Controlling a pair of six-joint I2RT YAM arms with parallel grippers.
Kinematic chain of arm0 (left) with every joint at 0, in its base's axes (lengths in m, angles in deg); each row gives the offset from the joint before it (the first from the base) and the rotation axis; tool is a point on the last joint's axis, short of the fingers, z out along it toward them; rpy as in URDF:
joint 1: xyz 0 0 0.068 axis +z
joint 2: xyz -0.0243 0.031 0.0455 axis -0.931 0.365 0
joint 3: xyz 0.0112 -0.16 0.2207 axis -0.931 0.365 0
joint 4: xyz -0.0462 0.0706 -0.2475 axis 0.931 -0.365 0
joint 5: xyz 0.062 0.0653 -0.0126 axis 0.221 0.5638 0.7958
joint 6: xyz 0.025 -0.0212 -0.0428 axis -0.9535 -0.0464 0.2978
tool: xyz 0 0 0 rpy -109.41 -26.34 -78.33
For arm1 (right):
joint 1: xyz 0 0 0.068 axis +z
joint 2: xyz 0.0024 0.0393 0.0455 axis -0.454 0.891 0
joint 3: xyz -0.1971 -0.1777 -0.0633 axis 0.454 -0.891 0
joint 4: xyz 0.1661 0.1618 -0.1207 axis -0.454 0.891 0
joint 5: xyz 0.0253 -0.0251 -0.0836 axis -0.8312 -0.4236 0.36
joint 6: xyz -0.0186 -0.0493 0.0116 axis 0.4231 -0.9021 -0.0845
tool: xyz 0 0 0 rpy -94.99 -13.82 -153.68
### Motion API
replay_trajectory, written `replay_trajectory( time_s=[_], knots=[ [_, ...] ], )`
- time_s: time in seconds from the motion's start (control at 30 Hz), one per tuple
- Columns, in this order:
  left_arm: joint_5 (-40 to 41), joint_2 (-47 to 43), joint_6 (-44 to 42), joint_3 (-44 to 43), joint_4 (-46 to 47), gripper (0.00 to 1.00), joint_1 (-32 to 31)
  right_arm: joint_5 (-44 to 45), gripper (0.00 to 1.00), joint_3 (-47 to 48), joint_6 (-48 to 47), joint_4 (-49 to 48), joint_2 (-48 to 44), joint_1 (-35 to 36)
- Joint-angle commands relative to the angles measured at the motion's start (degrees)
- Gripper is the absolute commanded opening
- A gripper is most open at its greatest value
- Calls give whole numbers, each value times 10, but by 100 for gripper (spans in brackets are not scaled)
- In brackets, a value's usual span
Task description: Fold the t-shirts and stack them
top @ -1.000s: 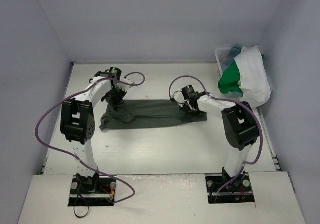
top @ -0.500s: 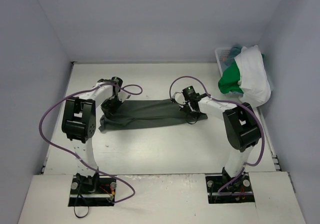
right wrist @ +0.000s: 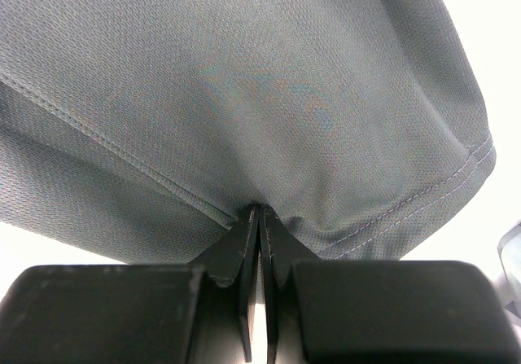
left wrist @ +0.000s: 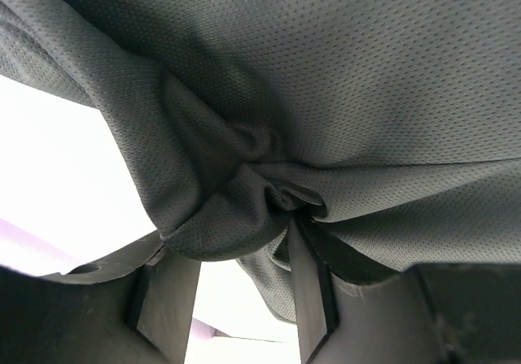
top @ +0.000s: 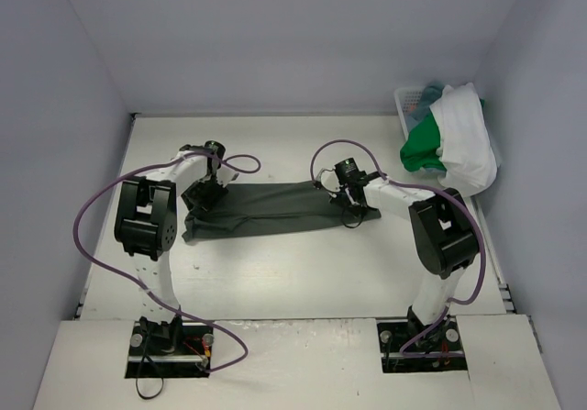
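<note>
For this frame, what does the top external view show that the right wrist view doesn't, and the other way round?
Only top external: the white plastic lattice basket at the far right, with a bright green t-shirt and a white t-shirt heaped on it. Only right wrist: the right tool seen shut on a fold of cloth, and the hem stitching. Both: the dark grey-green mesh t-shirt lying on the white table.
</note>
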Motion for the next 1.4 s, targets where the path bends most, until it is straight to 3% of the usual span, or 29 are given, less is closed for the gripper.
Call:
replay_trajectory(
  time_s=[0.0,0.13,0.37,0.63,0.9,1.37],
  knots=[
    [-15,-6,20,-31,-11,40,1,-36,0,-27,13,54,11,7],
    [-20,2,27,-41,-6,40,-5,9,0,-38,12,71,5,9],
    [-23,14,34,-66,-14,40,-23,127,8,-66,8,72,3,2],
    [-15,17,32,-58,-9,40,-30,206,33,-75,21,72,55,-6],
    [-18,23,31,-45,4,40,-30,195,33,-79,12,83,80,-8],
    [-23,49,38,-72,1,40,-39,266,38,-66,-19,134,18,-44]
  ],
)
